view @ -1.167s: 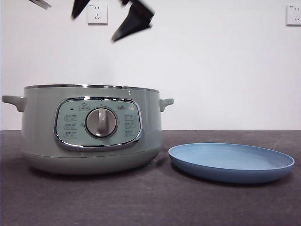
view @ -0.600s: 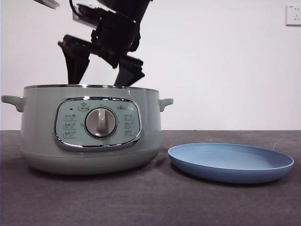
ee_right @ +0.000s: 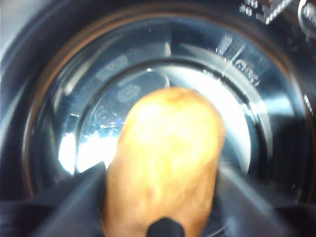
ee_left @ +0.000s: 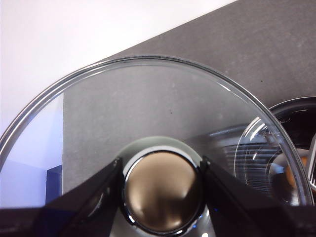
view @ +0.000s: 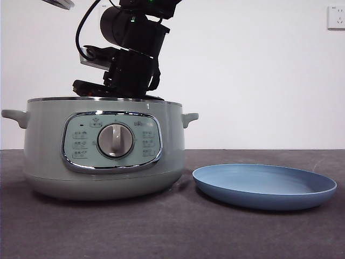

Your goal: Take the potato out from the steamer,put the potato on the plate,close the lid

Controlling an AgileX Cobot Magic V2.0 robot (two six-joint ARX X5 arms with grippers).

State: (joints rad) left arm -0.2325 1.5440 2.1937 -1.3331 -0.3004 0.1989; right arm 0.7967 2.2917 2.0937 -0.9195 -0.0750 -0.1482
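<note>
The sage-green steamer (view: 102, 145) stands open at the left of the table. The brown-orange potato (ee_right: 168, 153) lies inside its shiny pot (ee_right: 256, 113). My right gripper (ee_right: 163, 197) has reached down into the pot, open, with a jaw on each side of the potato; the right wrist view is blurred. From the front only its arm (view: 132, 59) shows above the chrome rim. My left gripper (ee_left: 163, 197) is shut on the knob (ee_left: 163, 190) of the glass lid (ee_left: 148, 98) and holds it up high at the left; its edge shows in the front view (view: 60, 4). The light blue plate (view: 264, 186) lies empty to the right of the steamer.
The dark grey table (view: 172, 232) runs to a white wall with a socket (view: 336, 17) at the upper right. The steamer's side handles (view: 190, 117) stick out on both sides.
My right arm has come down from above the steamer and its gripper has dropped below the rim, into the pot around the potato. The lid stays held up high at the left.
</note>
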